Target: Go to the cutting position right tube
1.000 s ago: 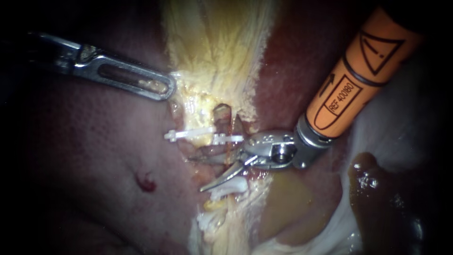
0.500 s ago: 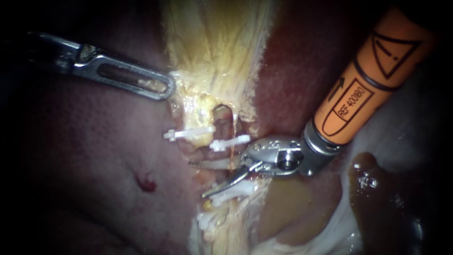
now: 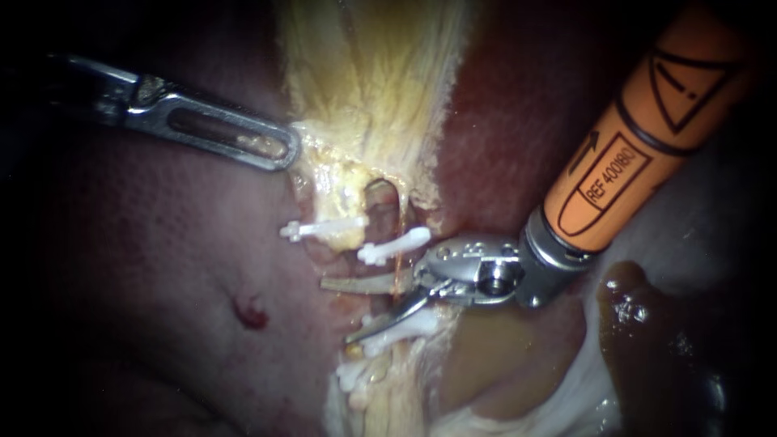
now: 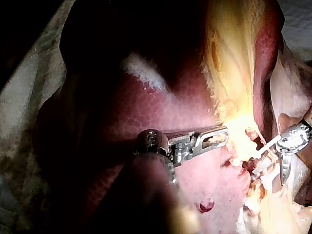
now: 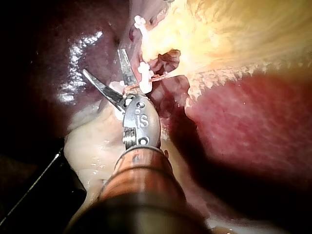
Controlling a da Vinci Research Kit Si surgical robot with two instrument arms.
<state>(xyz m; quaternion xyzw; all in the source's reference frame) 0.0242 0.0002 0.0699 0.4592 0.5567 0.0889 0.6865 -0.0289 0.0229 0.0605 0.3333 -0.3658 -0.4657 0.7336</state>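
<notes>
Tube (image 3: pixel 380 206) w/ clip (image 3: pixel 394 245), R instrument (image 3: pixel 336 311) jaws open, liver (image 3: pixel 162 267) glossy

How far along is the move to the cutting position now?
Done: white clips are in place. In hand: the right instrument holds its jaws open between upper and lower clips. Left: confirming the tube lies between them; that is unclear.

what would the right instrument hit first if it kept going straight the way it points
Probably the strand of tissue lying in the gap between the right instrument's open jaws, just below a white clip. Depth is unclear, so they may ride above it.
</notes>
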